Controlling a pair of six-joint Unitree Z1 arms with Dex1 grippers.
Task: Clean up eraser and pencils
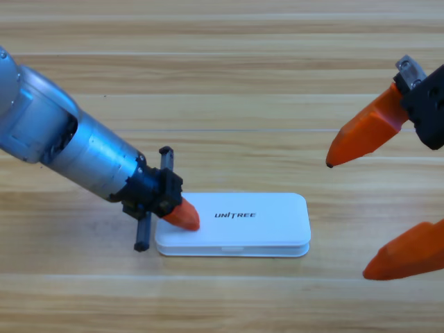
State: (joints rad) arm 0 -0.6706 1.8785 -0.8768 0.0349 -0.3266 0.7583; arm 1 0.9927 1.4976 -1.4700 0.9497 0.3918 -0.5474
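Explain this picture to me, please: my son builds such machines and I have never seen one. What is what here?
One camera looks down on a wooden table. Two robot arms work there, each ending in a pincer with two orange jaws. The grey left arm reaches in from the left; its pincer presses on the left end of a closed white case marked UNITREE. Its jaws are shut. The right pincer waits at the right edge, jaws wide apart, holding nothing. No eraser or pencils show on the table; whether they are inside the case cannot be seen.
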